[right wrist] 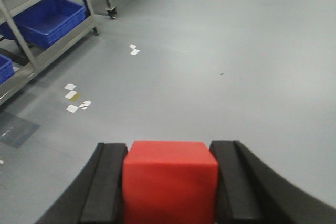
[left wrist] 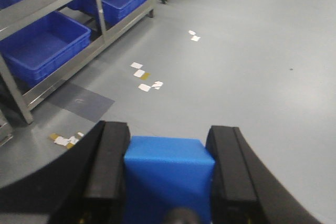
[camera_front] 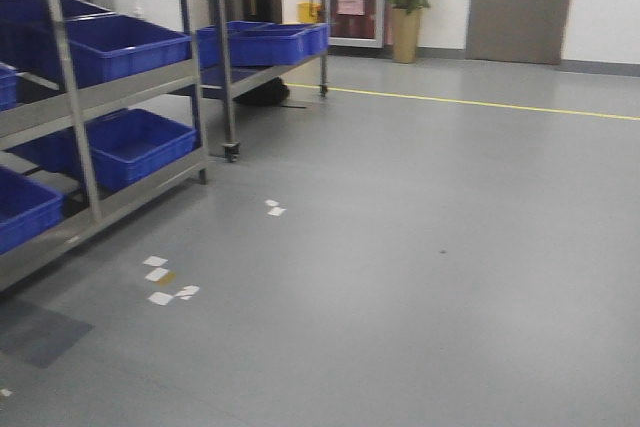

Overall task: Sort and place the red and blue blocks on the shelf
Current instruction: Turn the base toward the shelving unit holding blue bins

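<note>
**Both blocks in hand, shelf off to the left**

Front view: the shelf (camera_front: 130,87) stands along the left edge, its steel tiers loaded with blue bins (camera_front: 125,47). A second rack sits further back. Grey floor fills the rest, with white paper markers (camera_front: 160,274) near the shelf's foot and a yellow line (camera_front: 470,103) across the far side. Neither arm nor block shows here.

Left wrist view: the left gripper (left wrist: 168,135) is clamped on the blue block (left wrist: 168,177), both black fingers flat against its side faces. The block sits square and level. Beyond it the shelf (left wrist: 52,6) runs up the left side, well apart from the block, two bins (left wrist: 44,45) on the lowest tier.

Right wrist view: the right gripper (right wrist: 169,148) is closed on the red block (right wrist: 169,179) in the same way, faces flush and nothing tilted. The shelf (right wrist: 52,50) lies far off at upper left.

The step in hand looks like the carry to the shelf. To do it well, the base should likely turn left and draw in until a tier is within reach. Both grips should hold firm meanwhile. Each arm then needs to clear the front rail and set its cube down flat before the fingers part. The two colours should go to separate places. Which tier takes which colour cannot be told from here.
</note>
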Motion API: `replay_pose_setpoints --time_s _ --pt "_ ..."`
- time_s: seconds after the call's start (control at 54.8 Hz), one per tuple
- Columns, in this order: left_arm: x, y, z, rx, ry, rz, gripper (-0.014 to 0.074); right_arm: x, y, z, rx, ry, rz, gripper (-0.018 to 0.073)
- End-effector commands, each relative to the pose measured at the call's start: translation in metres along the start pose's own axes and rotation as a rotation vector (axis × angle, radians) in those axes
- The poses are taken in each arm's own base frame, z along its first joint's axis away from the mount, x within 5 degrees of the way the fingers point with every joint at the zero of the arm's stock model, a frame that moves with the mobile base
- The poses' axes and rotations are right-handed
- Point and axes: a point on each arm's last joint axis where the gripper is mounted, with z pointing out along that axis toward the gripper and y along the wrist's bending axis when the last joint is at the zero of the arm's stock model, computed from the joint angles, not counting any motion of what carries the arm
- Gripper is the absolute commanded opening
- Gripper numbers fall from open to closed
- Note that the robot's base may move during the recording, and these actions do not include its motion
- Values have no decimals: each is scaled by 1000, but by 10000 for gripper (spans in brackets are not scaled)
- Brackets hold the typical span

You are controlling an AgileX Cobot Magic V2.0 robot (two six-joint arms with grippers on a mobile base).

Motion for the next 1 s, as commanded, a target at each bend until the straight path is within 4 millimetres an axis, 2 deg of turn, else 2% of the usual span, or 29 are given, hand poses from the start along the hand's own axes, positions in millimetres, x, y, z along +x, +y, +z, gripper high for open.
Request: replay_pose_setpoints --time_s 0.0,0.985 --pt "-15 -4 -3 39 -99 11 80 -17 2 -6 -10 -122 -11 58" --pt "-15 -4 -3 39 -99 11 80 -17 2 -6 -10 -122 -11 58"
